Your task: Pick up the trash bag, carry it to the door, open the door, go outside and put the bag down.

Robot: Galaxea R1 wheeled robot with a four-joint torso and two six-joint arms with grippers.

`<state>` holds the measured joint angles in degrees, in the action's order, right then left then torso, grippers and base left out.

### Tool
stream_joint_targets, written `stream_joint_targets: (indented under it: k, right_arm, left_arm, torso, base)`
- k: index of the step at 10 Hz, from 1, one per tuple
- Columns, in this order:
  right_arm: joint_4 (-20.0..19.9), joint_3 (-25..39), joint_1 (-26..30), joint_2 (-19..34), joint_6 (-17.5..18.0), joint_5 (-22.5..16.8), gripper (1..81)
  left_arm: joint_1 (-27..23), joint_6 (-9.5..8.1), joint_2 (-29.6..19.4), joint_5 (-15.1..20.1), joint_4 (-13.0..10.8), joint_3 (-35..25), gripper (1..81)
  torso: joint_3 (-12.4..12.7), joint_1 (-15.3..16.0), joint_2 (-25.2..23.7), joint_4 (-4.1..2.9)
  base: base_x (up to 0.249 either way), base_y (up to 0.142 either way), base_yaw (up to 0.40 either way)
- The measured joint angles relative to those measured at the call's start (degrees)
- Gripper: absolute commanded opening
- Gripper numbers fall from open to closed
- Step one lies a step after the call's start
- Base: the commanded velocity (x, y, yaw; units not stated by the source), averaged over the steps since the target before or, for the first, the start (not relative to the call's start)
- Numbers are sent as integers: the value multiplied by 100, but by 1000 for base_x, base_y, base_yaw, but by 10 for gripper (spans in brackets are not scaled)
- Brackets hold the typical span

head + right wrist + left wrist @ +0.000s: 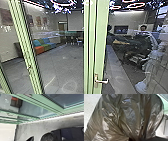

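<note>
Pale ground [91, 109] backs the bag [132, 119], large in the left wrist view: dark, glossy, creased, bulging. How far either gripper is open, or what it holds, I cannot tell. A green post [101, 45] stands near mid-frame in the head view, its handle [102, 81] low; left of it, behind glass, grey floor [65, 57] spreads open beside a sofa [42, 47].

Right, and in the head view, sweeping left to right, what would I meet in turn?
Multicoloured seating, a doorway, a pale wall panel, the thick green upright with its door handle, a dark wall screen, a person.
</note>
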<state>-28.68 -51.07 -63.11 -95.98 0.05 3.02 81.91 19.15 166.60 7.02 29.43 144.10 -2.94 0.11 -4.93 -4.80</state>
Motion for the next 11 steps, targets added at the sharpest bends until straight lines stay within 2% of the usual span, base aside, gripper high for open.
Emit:
stream_joint_targets:
  k: [4,6,8,11]
  right_arm:
    - [-594,104,1025,319,0,-627,811]
    - [-1112,-44,1482,441,-2,-1068,811]
    - [-1451,-279,1838,391,37,-1189,811]
    - [-1674,-404,2433,166,394,-1415,811]
  left_arm:
    - [63,2,-708,2,105,-942,10]
    - [213,5,-916,0,128,-1090,10]
    - [390,5,-922,5,128,-1095,10]
    - [338,2,-786,-39,139,-1106,10]
  torso:
    - [0,0,0,0]
    - [0,0,0,0]
    - [0,0,0,0]
    - [0,0,0,0]
  base:
    - [0,0,0]
    - [0,0,0]
    - [0,0,0]
    - [0,0,0]
